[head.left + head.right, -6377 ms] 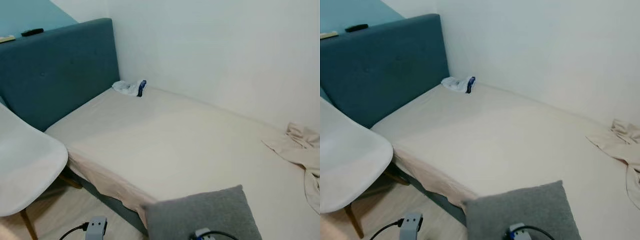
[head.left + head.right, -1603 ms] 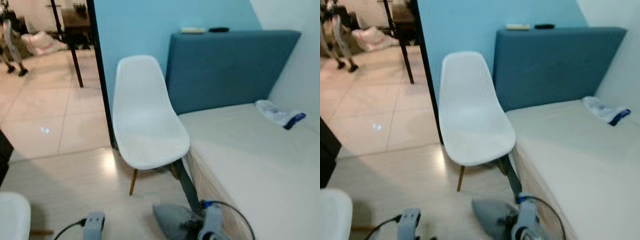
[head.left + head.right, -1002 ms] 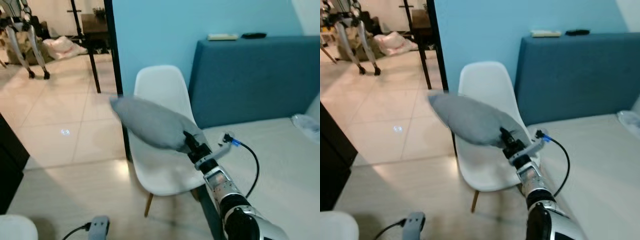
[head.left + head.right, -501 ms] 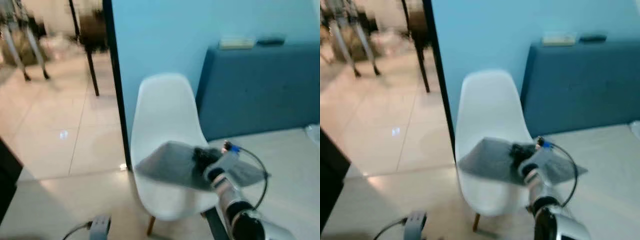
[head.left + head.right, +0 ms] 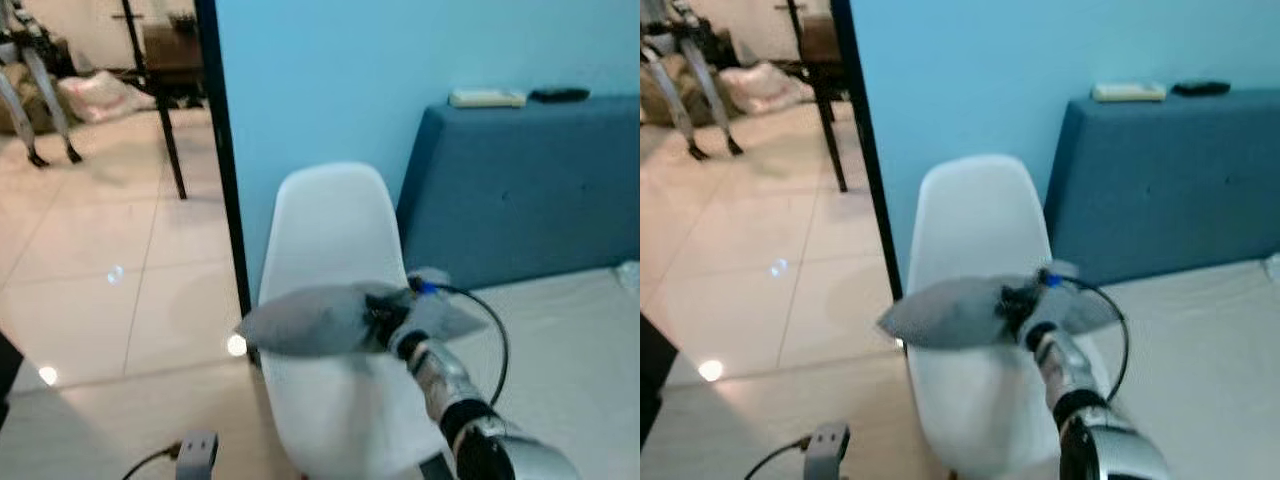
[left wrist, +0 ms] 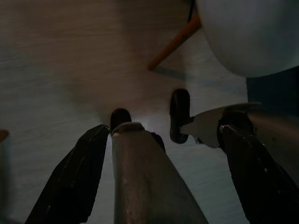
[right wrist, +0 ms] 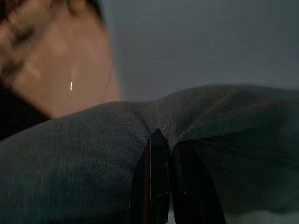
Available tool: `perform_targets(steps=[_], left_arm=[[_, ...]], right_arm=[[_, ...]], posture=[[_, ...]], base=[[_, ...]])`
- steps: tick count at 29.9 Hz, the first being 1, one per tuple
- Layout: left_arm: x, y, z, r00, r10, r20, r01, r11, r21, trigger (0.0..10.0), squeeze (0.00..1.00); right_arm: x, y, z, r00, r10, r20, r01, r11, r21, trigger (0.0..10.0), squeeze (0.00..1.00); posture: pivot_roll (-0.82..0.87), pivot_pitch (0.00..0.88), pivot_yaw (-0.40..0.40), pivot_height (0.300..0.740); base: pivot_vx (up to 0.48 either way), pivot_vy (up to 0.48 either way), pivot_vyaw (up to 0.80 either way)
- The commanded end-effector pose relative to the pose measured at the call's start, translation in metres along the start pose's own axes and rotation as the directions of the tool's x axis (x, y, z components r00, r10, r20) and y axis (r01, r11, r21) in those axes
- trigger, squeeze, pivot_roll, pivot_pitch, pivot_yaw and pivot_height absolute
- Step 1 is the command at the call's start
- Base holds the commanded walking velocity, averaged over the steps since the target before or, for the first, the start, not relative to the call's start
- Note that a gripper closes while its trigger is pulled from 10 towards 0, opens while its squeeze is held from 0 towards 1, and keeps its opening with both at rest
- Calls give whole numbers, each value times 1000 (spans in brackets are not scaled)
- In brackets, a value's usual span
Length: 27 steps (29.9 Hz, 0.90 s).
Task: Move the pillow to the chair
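The grey pillow (image 5: 310, 320) hangs pinched and edge-on above the seat of the white shell chair (image 5: 335, 225). My right gripper (image 5: 383, 316) is shut on the pillow's right part, reaching out from the lower right over the seat. In the right wrist view the two black fingers (image 7: 156, 154) press together into a fold of the pillow (image 7: 84, 163). My left gripper (image 6: 164, 128) hangs open low over the wooden floor beside the chair's seat (image 6: 247, 32) and wooden leg (image 6: 173, 42).
A dark blue headboard (image 5: 520, 190) and the beige bed (image 5: 580, 350) lie right of the chair. A black door frame (image 5: 225, 170) stands just behind the chair on the left. Beyond it are tiled floor (image 5: 90, 260) and a dark table (image 5: 170, 50).
The view swung from the bed to the chair. Within the last second the right gripper kept the pillow over the seat; it now hangs bunched and slightly further left.
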<state>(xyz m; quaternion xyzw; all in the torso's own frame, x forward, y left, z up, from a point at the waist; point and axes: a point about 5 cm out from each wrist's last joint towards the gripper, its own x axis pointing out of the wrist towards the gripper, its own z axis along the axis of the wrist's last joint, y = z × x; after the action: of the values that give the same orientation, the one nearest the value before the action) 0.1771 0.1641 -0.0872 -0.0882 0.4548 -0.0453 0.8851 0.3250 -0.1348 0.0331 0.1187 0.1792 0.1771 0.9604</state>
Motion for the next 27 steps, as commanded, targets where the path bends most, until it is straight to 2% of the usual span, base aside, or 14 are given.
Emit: perform_targets(steps=[1,8,16,19,21,23,25,26,27], left_arm=[[-2,1,-8,1000,-6,-28,6,1000,12,10000,0],[-2,2,-10,999,0,-33,1,1000,12,10000,0],[-3,4,-12,1000,4,-27,-5,1000,-16,10000,0],[-4,4,-13,1000,7,-29,-7,1000,-17,10000,0],[-4,5,-14,1000,8,-30,-9,1000,-18,10000,0],[-4,5,-14,1000,8,-30,-9,1000,-18,10000,0],[-4,5,-15,999,10,-31,-11,1000,-18,10000,0],[-5,5,-17,999,11,-33,-12,1000,-18,10000,0],[-5,5,-17,999,11,-33,-12,1000,-18,10000,0]], right_arm=[[0,1,-1,1000,-9,-6,9,999,-34,10000,0],[-1,5,-10,999,-16,-36,14,999,-52,10000,0],[1,6,-10,997,-60,-48,51,983,-176,10000,0],[2,13,-20,992,-56,-111,27,969,-245,10000,0],[2,20,-29,986,-25,-165,-18,967,-253,10000,0],[2,20,-29,986,-25,-165,-18,967,-253,10000,0],[-2,26,-49,958,-29,-287,-54,959,-277,10000,0],[-5,29,-59,943,-25,-332,-64,965,-254,10000,0],[-5,29,-59,943,-25,-332,-64,965,-254,10000,0]], posture=[[83,0,-54,740],[84,0,-50,740],[93,0,-54,740],[99,0,-58,740],[102,0,-60,740],[102,0,-60,740],[109,0,-59,740],[112,0,-59,740],[112,0,-59,740]], base=[[0,-472,0],[0,-457,0],[0,0,0],[0,0,0],[0,0,0],[0,0,0],[0,0,0],[0,0,0],[0,0,0]])
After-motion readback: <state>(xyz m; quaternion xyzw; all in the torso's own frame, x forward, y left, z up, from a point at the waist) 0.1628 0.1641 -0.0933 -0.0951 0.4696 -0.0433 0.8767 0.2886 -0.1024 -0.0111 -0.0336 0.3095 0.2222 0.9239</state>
